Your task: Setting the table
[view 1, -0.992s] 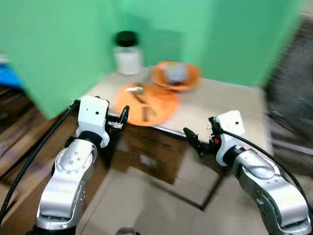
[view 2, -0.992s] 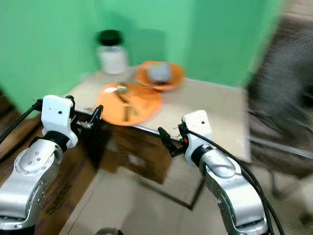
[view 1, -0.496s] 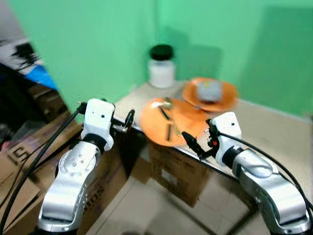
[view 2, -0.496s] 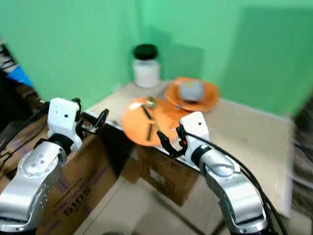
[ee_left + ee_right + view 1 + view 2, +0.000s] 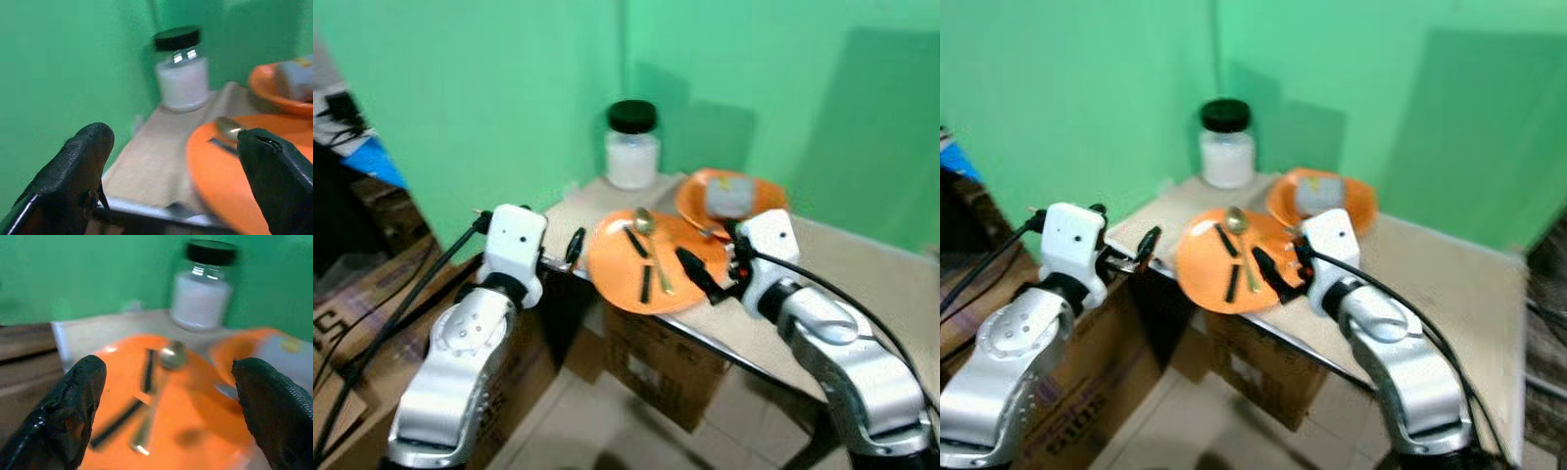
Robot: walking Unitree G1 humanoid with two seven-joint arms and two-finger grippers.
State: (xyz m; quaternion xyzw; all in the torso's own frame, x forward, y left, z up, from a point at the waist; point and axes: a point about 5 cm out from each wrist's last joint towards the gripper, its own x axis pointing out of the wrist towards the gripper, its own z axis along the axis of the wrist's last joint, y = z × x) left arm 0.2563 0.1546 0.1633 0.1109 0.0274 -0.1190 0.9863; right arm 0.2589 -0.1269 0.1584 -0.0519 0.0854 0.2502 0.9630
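A large orange plate (image 5: 641, 279) lies at the near corner of a beige table (image 5: 862, 284). On it lie a gold spoon (image 5: 644, 223) and two black-handled utensils (image 5: 645, 282). Behind it an orange bowl (image 5: 697, 201) holds a grey block (image 5: 728, 196). My right gripper (image 5: 700, 276) is open and hovers over the near plate's right side; the right wrist view looks between its fingers (image 5: 73, 406) at the spoon (image 5: 168, 352). My left gripper (image 5: 573, 247) is open, just off the table's left edge beside the plate.
A glass jar (image 5: 632, 145) of white contents with a black lid stands at the table's back corner against the green wall. Cardboard boxes (image 5: 352, 313) stand on the floor at the left, and another box (image 5: 661, 352) sits under the table. The picture is slightly blurred.
The camera has swung and come nearer the table. My right gripper has gone from in front of the table edge to over the near orange plate. My left gripper is still by the table's left edge.
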